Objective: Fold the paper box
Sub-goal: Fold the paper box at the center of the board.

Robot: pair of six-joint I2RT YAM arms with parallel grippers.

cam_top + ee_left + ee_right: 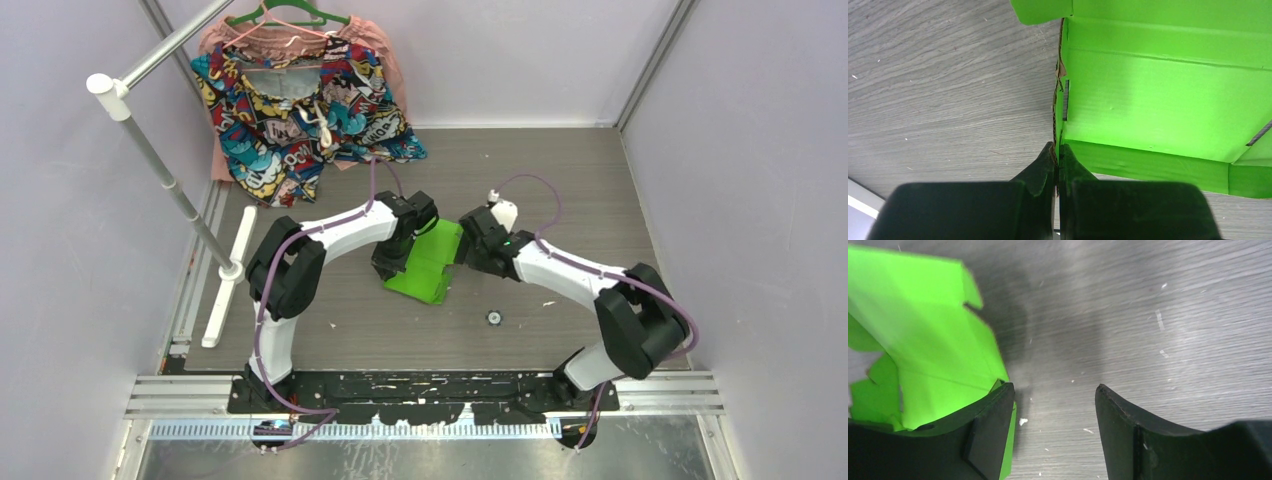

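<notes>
Paper box [425, 265] mid-table between both arms, partly formed, flaps loose. My left gripper [1057, 150] pinched tight on its raw card edge. Right gripper [1054, 395] spread wide, nothing between jaws, one finger right at box corner. Risk I see: pinched edge looks frayed. Hard push from right could tear it, or drag card out of pinch across smooth table [560, 180].

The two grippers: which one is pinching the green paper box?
The left gripper: it is squeezed shut on the edge of the paper box. The right gripper is open, with only table showing in its gap.
</notes>
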